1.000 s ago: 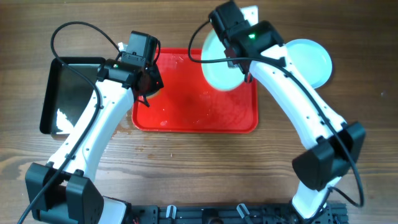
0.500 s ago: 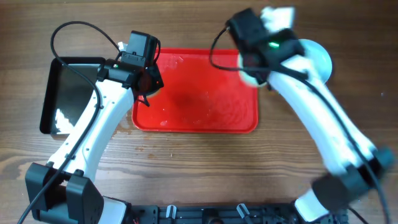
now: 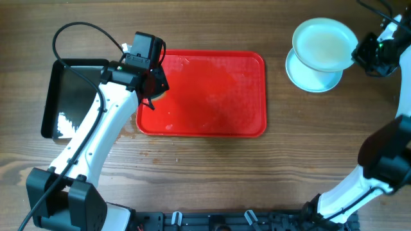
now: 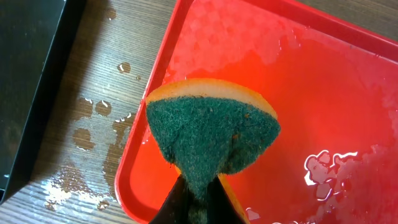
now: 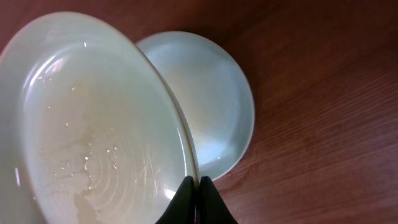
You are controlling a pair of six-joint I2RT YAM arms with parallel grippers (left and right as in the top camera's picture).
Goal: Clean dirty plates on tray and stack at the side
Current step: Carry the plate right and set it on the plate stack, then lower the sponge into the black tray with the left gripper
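Right gripper, clamped on the last plate, had carried it off the red tray over the side stack; we judged only the set-down remained

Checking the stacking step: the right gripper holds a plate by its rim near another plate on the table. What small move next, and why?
Probably shift the held plate toward the table's near edge to centre it over the lower plate. The right gripper pinches its rim, and overhead it covers only the lower plate's far part.
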